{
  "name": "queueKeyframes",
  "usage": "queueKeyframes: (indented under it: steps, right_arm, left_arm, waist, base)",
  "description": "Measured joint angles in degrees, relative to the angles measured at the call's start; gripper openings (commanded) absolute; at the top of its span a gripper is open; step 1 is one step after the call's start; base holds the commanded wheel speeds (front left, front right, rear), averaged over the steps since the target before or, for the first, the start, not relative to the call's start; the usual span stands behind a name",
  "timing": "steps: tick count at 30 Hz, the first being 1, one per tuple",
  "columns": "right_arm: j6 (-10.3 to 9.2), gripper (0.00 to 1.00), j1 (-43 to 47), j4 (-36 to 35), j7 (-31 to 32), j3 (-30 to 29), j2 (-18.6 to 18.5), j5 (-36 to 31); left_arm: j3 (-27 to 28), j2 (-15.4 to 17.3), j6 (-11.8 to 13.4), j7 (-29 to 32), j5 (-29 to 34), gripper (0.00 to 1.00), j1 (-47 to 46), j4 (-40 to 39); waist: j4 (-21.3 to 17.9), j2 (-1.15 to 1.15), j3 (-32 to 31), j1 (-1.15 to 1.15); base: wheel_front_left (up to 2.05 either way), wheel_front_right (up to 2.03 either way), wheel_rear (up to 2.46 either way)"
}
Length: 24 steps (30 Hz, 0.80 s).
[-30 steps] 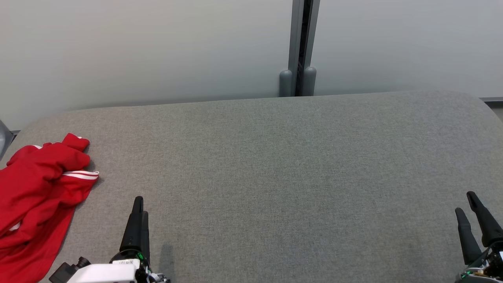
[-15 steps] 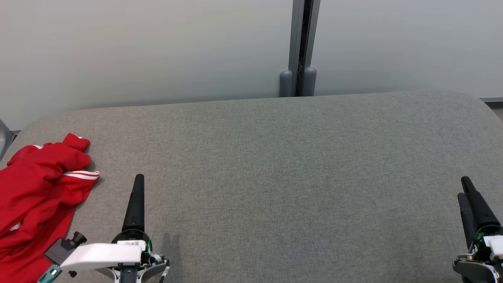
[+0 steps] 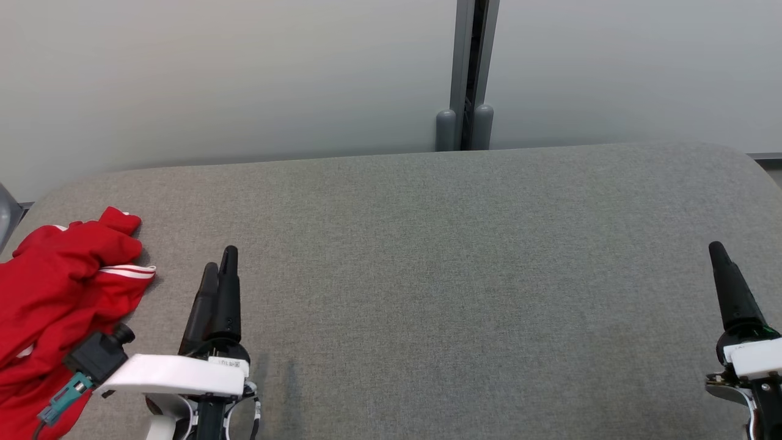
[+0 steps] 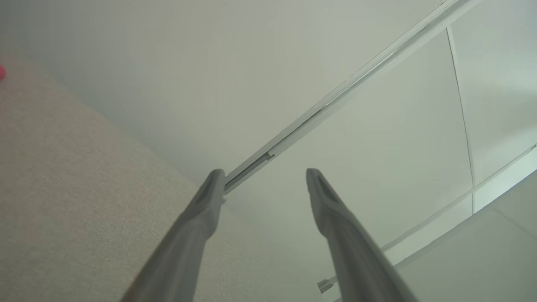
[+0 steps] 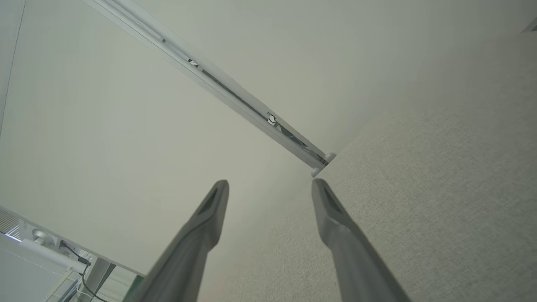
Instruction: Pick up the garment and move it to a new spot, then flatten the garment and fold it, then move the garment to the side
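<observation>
Head view: crumpled red garment w/ white stripes [image 3: 61, 275] lies at left end of grey fabric-covered table [image 3: 427, 256], not yet picked up. Left gripper [image 3: 220, 260] over table's left part, right gripper [image 5: 268, 182] at its right edge — both w/ fingers apart, empty. Pick-up, flatten, fold, shift aside all remain.

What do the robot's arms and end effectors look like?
The left end effector and right end effector each have two long, tapered black fingers on a white wrist shell. A small black camera with a teal connector sits beside the left one.
</observation>
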Motion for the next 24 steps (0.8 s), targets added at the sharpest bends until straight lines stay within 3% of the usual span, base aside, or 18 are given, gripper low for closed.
queueKeyframes:
  steps: [12, 24]
  right_arm:
    - [0.01, 1.0, -0.96, -2.45, -3.88, 2.93, -1.65, -15.73]
    - [0.01, 1.0, -1.24, -1.9, -6.97, 7.16, -2.56, -29.47]
  left_arm:
    - [-2.92, 2.7, 2.76, -0.91, 15.1, 1.0, -1.88, -0.33]
    - [-4.68, 4.41, 5.69, -0.07, 25.69, 1.0, -2.32, -0.66]
  waist:
    - [0.0, 0.0, -0.09, 0.0]
    - [0.13, 0.0, -0.15, 0.0]
  base:
    - [0.0, 0.0, 0.0]
    - [0.0, 0.0, 0.0]
